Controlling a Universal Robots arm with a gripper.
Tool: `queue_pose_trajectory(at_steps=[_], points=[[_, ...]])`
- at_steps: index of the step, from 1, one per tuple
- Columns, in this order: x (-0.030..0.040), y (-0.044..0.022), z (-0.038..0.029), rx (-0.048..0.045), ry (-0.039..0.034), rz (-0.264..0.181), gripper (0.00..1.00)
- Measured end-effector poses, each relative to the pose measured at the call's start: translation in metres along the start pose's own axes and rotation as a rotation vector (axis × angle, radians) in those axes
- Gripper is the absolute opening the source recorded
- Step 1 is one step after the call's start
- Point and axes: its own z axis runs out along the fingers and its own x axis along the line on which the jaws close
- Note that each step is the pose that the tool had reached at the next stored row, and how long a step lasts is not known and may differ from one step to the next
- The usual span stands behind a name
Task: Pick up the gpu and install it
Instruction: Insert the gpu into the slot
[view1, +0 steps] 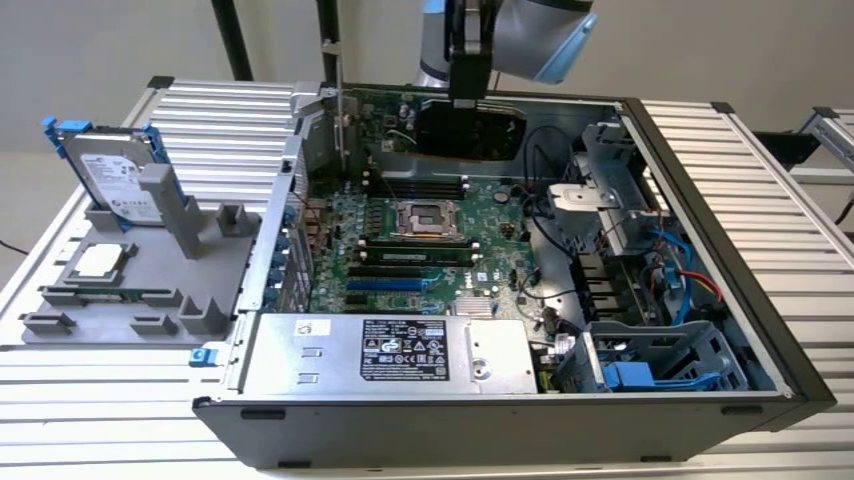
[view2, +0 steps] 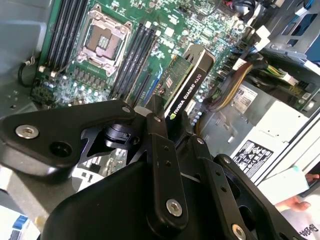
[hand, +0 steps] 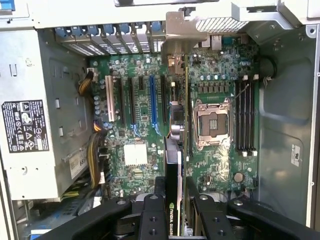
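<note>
The gpu (view1: 470, 132) hangs upright over the far part of the open computer case (view1: 747, 250), its black shroud facing the camera in the exterior view. My gripper (view1: 465, 98) is shut on its top edge. In the second wrist view the gpu (view2: 187, 82) runs down from between my fingers (view2: 159, 131) toward the motherboard (view2: 100, 70). In the first wrist view the gpu (hand: 179, 150) shows edge-on above the motherboard, beside the processor socket (hand: 212, 122) and a little off from the blue slot (hand: 153, 107). Its silver bracket (hand: 185, 30) points at the case's rear wall.
Left of the case in the exterior view, a grey fixture (view1: 187, 240) holds a silver hard drive with blue rails (view1: 114, 175), a processor chip (view1: 100, 262) and a memory stick (view1: 107, 296). The power supply (view1: 400, 350) and cables (view1: 681, 285) crowd the case's near side. A person's hand (view2: 295, 202) shows outside the case.
</note>
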Motion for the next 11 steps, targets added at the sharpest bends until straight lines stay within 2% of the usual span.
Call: queue_pose_trajectory(at_steps=[4, 11], points=[[0.0, 0.0002, 0.002, 0.0091, 0.0001, 0.0, 0.0], [0.0001, 0.0007, 0.0057, 0.0107, 0.0018, 0.0, 0.0]])
